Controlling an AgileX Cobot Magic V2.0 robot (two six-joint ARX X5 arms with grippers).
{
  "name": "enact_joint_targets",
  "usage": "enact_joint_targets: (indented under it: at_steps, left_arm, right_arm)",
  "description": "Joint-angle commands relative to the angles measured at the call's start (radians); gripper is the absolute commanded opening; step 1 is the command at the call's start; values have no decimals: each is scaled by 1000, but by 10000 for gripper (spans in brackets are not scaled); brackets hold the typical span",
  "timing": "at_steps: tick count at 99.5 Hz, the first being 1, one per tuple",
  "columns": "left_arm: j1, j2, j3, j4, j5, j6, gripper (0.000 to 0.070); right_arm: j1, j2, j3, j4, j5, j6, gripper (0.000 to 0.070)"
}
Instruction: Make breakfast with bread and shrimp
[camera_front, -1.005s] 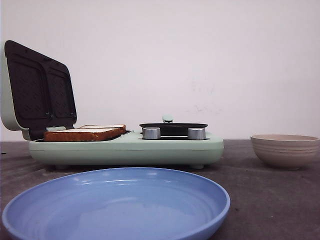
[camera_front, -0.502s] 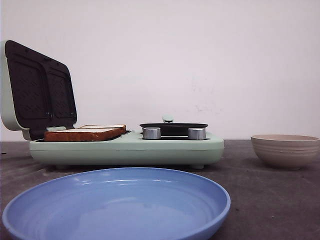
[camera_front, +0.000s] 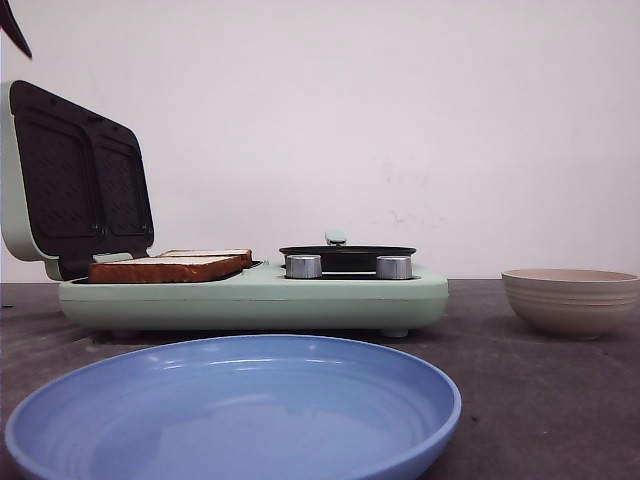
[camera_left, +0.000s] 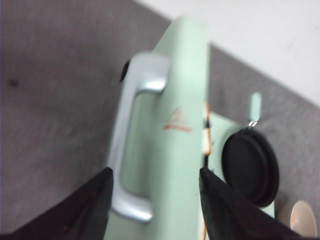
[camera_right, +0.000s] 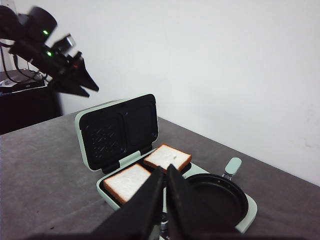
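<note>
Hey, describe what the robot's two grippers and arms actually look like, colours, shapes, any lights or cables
Both grippers are black with flat, tapered, wedge-shaped fingers narrowing to points. The left gripper sits on a black arm with rounded joint housings, two small green indicator lights and dark cables trailing behind it. The right gripper shows only its two long dark fingers up close; no markings are readable on either.

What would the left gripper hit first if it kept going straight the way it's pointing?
Most likely the raised mint-green lid of the sandwich maker: the open left gripper points at its outer face, fingers either side of the lid's silver metal handle. Depth is uncertain.
</note>
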Motion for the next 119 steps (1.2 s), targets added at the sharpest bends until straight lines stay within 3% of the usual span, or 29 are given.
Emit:
enact_joint_targets:
  at_steps: [1,24,32,43,60,69,113,119]
  left_arm:
    - [8,37,39,-24,7,39,274]
    - [85,92,40,-31,7,58,276]
    - [111,109,40,-14,17,58,309]
    - [134,145,40,-8,113,57,386]
    - [138,207,40,4,246,56,385]
    - [126,224,40,21,263,54,384]
    - [84,284,40,71,273,48,332]
    - [82,285,40,72,273,49,260]
  right_arm:
    - [5,3,15,2,-5,29,0]
    - [5,-9,15,-8,-30,40,0]
    - [5,-9,15,-9,-29,40,0]
    - [5,-7,15,-10,-28,39,0]
    - [5,-7,15,-10,-26,39,0]
    - [5,-7,15,-10,-26,39,0]
    - [5,-6,15,-10,15,50,0]
    - [5,-6,15,-10,21,54,0]
